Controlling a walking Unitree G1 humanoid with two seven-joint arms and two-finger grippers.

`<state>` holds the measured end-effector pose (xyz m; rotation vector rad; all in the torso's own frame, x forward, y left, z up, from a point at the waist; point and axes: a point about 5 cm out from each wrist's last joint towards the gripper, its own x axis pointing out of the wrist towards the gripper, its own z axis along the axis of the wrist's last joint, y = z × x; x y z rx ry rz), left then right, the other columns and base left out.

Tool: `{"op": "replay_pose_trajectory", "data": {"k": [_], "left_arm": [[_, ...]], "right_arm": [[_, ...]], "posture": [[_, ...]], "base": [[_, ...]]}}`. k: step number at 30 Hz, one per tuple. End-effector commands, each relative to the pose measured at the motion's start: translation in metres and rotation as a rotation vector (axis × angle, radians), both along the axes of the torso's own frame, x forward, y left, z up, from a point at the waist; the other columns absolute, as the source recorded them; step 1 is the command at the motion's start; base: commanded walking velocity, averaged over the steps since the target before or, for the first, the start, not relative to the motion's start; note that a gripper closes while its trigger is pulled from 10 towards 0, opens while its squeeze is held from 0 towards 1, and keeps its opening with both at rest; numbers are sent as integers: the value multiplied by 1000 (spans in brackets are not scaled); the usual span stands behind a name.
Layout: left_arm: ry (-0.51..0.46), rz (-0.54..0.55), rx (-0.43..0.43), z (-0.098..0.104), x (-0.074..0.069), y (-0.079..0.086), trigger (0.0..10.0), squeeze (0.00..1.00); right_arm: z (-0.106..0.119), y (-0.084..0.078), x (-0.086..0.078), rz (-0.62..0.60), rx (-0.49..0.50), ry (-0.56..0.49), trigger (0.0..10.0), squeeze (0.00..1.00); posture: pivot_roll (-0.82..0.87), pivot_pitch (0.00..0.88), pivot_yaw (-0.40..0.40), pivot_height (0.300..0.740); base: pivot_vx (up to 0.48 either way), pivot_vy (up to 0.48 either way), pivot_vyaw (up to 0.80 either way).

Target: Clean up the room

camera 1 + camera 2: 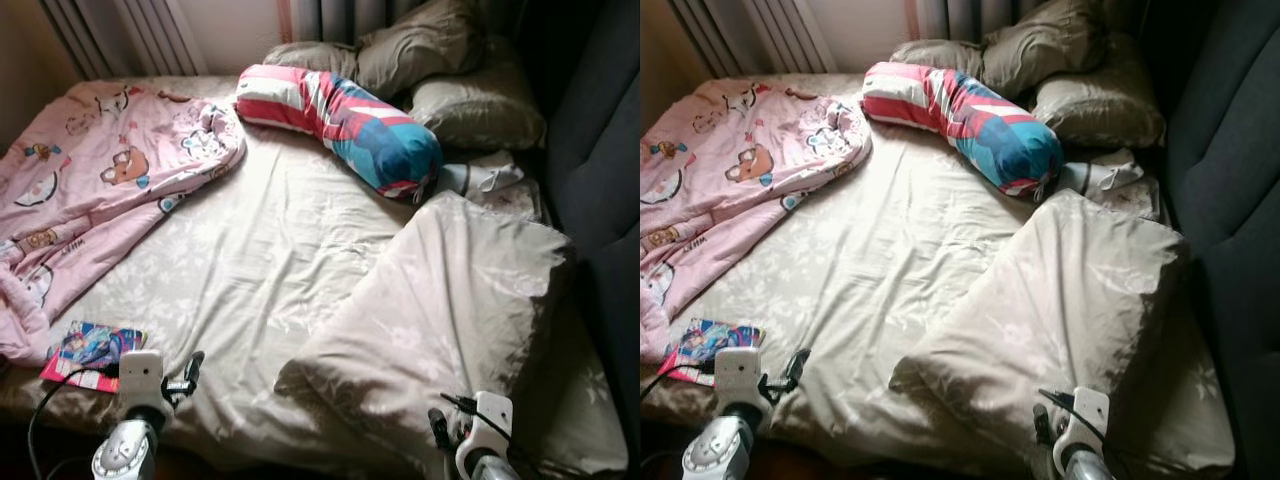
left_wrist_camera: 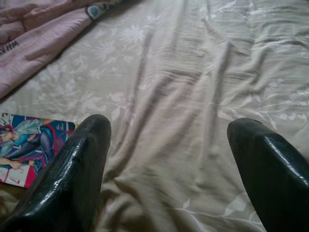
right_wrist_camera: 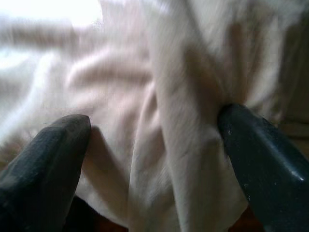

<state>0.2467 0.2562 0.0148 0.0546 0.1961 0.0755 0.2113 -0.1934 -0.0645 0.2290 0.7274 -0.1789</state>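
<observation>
Hanging low at the near edge of the bed, the right gripper has its two black fingers spread apart, and a hanging fold of the beige floral duvet lies between them, close against the right finger but not yet pinched. That folded duvet sits on the near right of the mattress, its long axis running from the near edge toward the far right, so the right arm is plainly the nearer one for taking it. The left gripper hovers with its fingers also parted, over bare beige floral bedsheet, gripping nothing. Just to its left at the near left corner lies a colourful illustrated booklet. Beyond it a pink cartoon-print blanket sprawls crumpled across the left side. Farther back lies a red, white and blue striped bolster, slanting from far left toward the right. Two olive pillows sit at the far right in shade, and a small pale cloth beside the bolster is hard to identify.
</observation>
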Motion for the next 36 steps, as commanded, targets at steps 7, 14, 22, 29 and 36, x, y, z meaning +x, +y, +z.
{"op": "replay_pose_trajectory", "data": {"k": [7, 14, 22, 29, 36], "left_arm": [[35, -7, 7, -1, -9, 10, 10000, 0], [11, -17, 14, 7, -12, 11, 10000, 0], [22, -3, 13, 7, -25, 12, 10000, 0], [28, 6, 14, 9, -27, 14, 10000, 0], [37, 14, 18, 11, -27, 16, 10000, 0]], "right_arm": [[-13, 3, -19, -12, 7, 95, 10000, 0], [-21, 13, -33, 18, 28, 153, 10000, 0], [-24, 25, -38, 58, 40, 155, 0, 0], [-25, 29, -39, 58, 55, 166, 0, 0], [-28, 26, -47, 53, 42, 193, 0, 0]], "posture": [[14, 256, 126, 740], [49, 291, 126, 740], [61, 305, 127, 740], [68, 308, 134, 740], [61, 298, 140, 740]], "base": [[0, 0, 0], [0, 0, 0], [0, 0, 0], [0, 0, 0], [0, 0, 0]]}}
